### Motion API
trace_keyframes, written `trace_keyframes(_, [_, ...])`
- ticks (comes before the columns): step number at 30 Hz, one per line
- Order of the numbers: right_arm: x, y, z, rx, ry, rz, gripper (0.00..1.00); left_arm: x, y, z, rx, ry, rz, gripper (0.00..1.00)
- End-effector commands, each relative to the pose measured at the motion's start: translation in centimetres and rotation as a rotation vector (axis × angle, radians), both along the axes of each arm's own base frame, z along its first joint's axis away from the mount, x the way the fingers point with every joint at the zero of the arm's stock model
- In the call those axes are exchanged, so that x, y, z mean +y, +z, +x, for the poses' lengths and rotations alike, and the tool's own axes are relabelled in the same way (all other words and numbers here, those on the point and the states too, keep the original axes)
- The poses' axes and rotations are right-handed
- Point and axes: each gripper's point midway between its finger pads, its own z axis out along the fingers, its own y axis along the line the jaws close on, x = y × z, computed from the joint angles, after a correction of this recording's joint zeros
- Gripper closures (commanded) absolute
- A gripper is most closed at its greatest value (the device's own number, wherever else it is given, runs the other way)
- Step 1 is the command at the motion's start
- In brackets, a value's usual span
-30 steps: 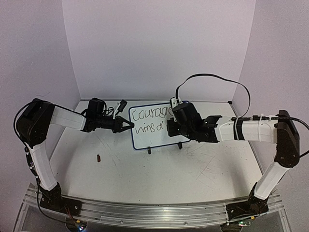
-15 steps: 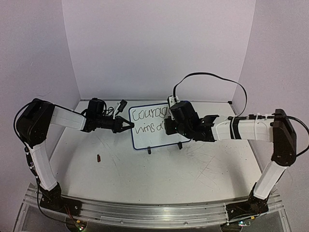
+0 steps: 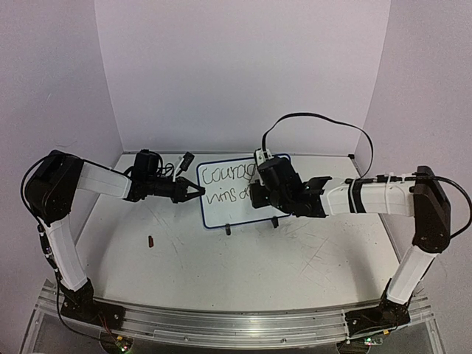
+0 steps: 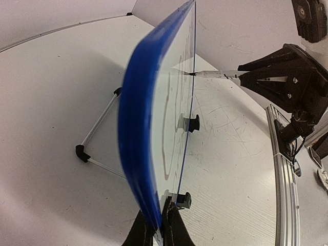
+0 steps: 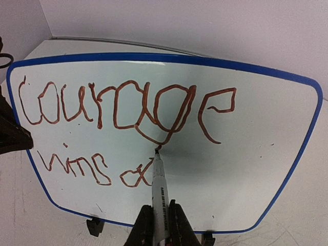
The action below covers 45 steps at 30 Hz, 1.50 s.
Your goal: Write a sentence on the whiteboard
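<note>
The top external view looks down and forward from high on the near side, taking in the whole table [image 3: 243,273] out to the far wall [image 3: 243,74]. The left wrist view sits close at the left edge of the whiteboard [image 4: 138,128] and looks right along it, edge-on. The right wrist view faces the board's front from near, close up. All three share the whiteboard; both wrist views show the marker [image 5: 159,189].
</note>
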Motion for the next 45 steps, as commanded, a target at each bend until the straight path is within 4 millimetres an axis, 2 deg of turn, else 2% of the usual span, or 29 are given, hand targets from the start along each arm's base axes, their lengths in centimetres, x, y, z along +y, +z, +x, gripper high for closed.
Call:
trace_keyframes(1, [0.1, 0.3, -0.3, -0.003, -0.01, 0.015, 1.0, 1.5, -0.8, 2.5, -0.081, 0.114, 0.107, 1.0])
trace_keyframes(10, [-0.2, -2.1, -1.6, 0.06, -0.006, -0.01, 1.0, 1.5, -0.7, 2.5, -0.083, 0.115, 0.106, 1.0])
trace_keyframes(17, [-0.2, -2.9, -2.1, 0.078, -0.006, -0.017, 1.0, 1.5, -0.6, 2.5, -0.084, 0.113, 0.105, 1.0])
trace_keyframes(19, [-0.2, -2.6, -2.1, 0.074, 0.0, -0.012, 1.0, 1.5, -0.7, 2.5, -0.082, 0.113, 0.106, 1.0])
trace_keyframes(25, [0.3, 0.8, -0.8, -0.009, -0.019, 0.024, 1.0, 1.6, -0.7, 2.5, -0.082, 0.114, 0.106, 1.0])
trace_keyframes(32, [0.4, 2.7, 0.4, -0.06, -0.023, 0.041, 1.0, 1.5, -0.7, 2.4, -0.084, 0.112, 0.106, 1.0])
trace_keyframes(45, [0.4, 1.8, 1.3, -0.047, -0.033, 0.033, 1.0, 1.6, -0.8, 2.5, -0.081, 0.114, 0.109, 1.0])
